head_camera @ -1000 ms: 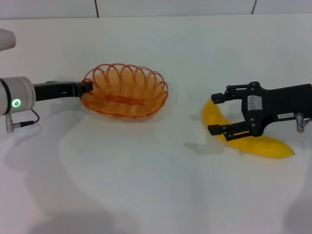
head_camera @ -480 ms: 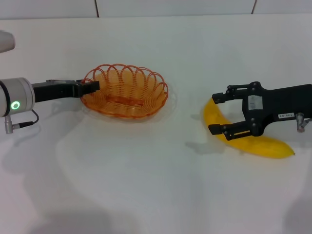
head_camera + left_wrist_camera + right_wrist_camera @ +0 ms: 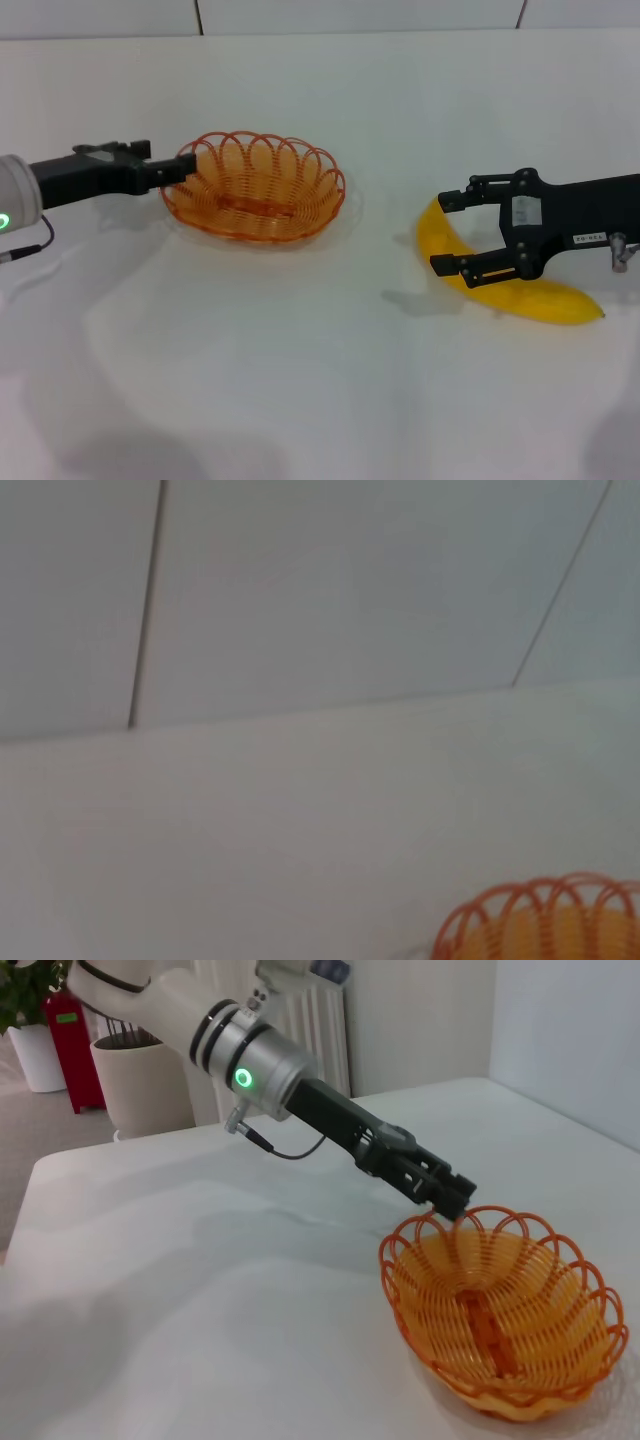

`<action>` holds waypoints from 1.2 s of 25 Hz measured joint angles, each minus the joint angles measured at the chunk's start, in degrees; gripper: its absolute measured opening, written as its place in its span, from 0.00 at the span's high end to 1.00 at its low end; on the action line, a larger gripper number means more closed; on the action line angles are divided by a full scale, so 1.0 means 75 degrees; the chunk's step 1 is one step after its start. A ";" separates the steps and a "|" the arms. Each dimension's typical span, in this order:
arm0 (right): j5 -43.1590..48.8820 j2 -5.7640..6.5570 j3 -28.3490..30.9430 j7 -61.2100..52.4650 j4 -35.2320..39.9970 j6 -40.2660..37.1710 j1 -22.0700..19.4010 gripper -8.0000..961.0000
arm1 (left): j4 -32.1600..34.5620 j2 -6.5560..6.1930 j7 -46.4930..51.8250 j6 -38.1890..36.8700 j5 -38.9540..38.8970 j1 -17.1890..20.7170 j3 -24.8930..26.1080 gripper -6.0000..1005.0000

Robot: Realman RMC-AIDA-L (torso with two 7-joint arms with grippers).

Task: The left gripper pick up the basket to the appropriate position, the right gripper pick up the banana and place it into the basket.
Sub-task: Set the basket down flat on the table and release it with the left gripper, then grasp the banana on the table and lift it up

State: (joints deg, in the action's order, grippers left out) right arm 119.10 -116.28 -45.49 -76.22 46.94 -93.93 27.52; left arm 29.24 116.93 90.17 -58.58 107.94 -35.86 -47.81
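Note:
The orange wire basket [image 3: 255, 187] stands on the white table, left of centre. My left gripper [image 3: 176, 168] reaches in from the left and is opening at the basket's left rim. The right wrist view shows this gripper at the basket [image 3: 500, 1330]. A bit of the basket's rim [image 3: 540, 920] shows in the left wrist view. The yellow banana [image 3: 535, 297] lies on the table at the right. My right gripper [image 3: 442, 232] is open, with its two fingers hovering above the banana, not closed on it.
The white table [image 3: 300, 380] stretches wide in front of and between the basket and the banana. A tiled wall [image 3: 350, 15] runs along the table's far edge. A white planter [image 3: 145, 1085] and a red object [image 3: 75, 1045] stand beyond the table.
My left arm has risen and pulled back to the left with its gripper opening at the basket's rim, and the basket has stayed in place. My right gripper and the banana have not moved.

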 joint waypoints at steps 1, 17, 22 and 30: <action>-0.0006 0.0000 0.0006 0.0000 0.0000 0.0000 -0.0001 0.13 | 0.0077 0.0000 -0.0111 -0.0099 -0.0103 0.0080 0.0000 0.22; -0.0307 -0.0052 0.0015 0.0015 -0.0007 0.0386 -0.0032 0.14 | 0.0439 -0.0003 -0.2700 -0.1315 -0.0987 0.1060 -0.0012 0.18; -0.0332 -0.0091 -0.0025 0.0015 -0.0007 0.0542 -0.0063 0.14 | 0.0371 0.0009 -0.3465 -0.1521 -0.0991 0.1509 -0.0012 0.18; -0.0553 -0.0146 -0.0151 -0.0149 0.0498 0.0649 -0.0223 0.14 | 0.0350 -0.0004 -0.4296 -0.2118 -0.1173 0.1931 0.0021 0.18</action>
State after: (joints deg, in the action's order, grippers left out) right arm 114.95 -117.37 -46.62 -77.34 50.67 -89.06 25.85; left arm 31.86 116.90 57.96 -74.47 99.15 -21.38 -47.65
